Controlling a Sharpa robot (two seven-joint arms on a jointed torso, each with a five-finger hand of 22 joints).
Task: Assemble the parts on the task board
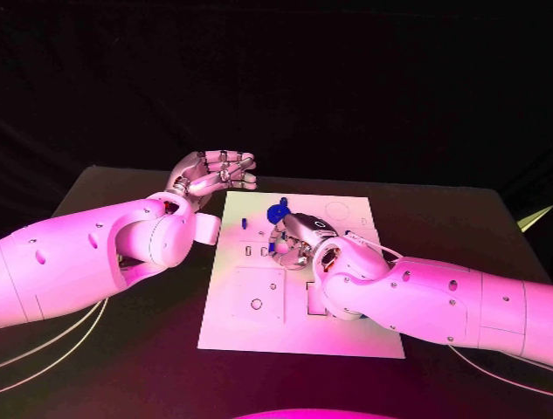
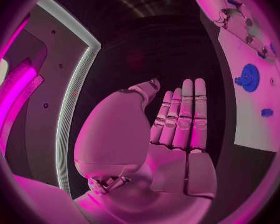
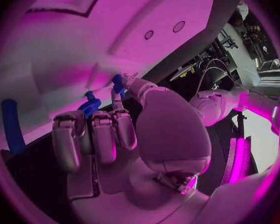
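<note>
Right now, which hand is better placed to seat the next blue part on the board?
Right. The right hand is over the task board, its fingertips at the blue parts: the round part and a small peg. The left hand is raised off the board's far left corner, holding nothing.

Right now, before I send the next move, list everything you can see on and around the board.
Table: one, black, under everything.
Task board: one, white plate, middle of the table, with outlined recesses and small holes.
Round blue part: one, blue, at the far half of the board, just beyond the right hand.
Small blue part: one, blue, near the board's left edge, beside the left wrist.
Long blue part: one, blue, seen in the right wrist view at the board's edge.
Cables: white, trailing on the table below both arms.
Left hand: silver, raised off the board's far left corner, holding nothing.
Right hand: silver, over the board's middle, fingertips at a blue part; grip unclear.
</note>
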